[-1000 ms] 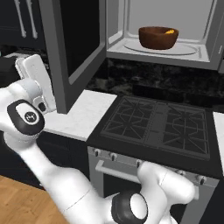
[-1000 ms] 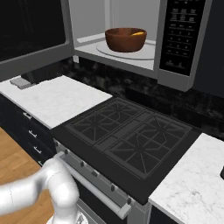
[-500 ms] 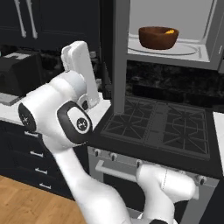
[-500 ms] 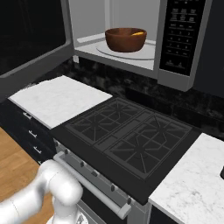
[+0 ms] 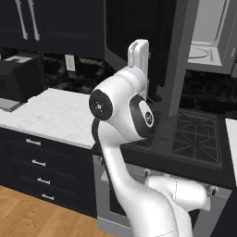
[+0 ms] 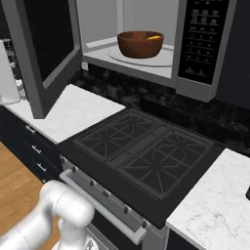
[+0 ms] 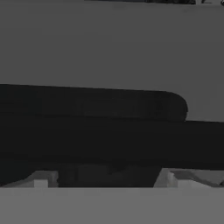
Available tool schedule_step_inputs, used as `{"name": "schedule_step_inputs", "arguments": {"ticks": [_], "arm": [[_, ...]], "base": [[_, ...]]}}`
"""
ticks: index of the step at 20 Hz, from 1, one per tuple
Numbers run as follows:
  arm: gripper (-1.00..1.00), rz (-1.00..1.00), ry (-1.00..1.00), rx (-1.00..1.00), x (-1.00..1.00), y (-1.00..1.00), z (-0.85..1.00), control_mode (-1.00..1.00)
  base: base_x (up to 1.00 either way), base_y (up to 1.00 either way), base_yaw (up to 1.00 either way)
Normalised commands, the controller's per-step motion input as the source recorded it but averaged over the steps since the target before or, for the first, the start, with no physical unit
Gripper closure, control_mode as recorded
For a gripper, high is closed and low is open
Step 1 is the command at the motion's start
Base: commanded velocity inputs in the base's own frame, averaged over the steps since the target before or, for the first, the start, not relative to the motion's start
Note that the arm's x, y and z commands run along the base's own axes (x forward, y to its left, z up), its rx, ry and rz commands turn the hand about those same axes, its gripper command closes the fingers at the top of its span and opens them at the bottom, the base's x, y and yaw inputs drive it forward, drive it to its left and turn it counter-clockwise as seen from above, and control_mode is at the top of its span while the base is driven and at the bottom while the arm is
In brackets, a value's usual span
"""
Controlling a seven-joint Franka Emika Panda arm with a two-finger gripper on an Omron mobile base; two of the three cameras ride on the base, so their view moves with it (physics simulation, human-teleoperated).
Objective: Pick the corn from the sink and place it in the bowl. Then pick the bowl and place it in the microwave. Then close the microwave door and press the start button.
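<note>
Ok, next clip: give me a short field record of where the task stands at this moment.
bowl: on the turntable inside the microwave; bowl
corn: yellow-orange piece at the bowl's rim
microwave door: swung open to the left
arm: raised in front of the door's outer face
fingers: open, holding nothing, close up against the door
stove: below the microwave, burners bare
steps left: close door, press start

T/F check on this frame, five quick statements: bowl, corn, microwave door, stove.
1. The bowl sits on the turntable inside the microwave. True.
2. The microwave door is shut. False: it stands swung open to the left.
3. The corn lies in the bowl. True.
4. A pot stands on the stove. False: its grates are bare.
5. The gripper holds the bowl. False: it is open, close against the door.
</note>
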Motion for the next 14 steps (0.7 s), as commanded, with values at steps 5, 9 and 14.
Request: {"name": "schedule_step_inputs", "arguments": {"ticks": [5,9,14], "arm": [[-1.00,0.00,0.00,0.15,0.81,-0.86,-0.05,-1.00],[-1.00,0.00,0.00,0.14,0.67,-0.91,0.00,-1.00],[-1.00,-0.07,-0.01,0.03,0.75,-0.37,0.00,-1.00]], "base": [[0.00,0.00,0.00],[0.00,0.00,0.00],[0.00,0.00,0.00]]}}
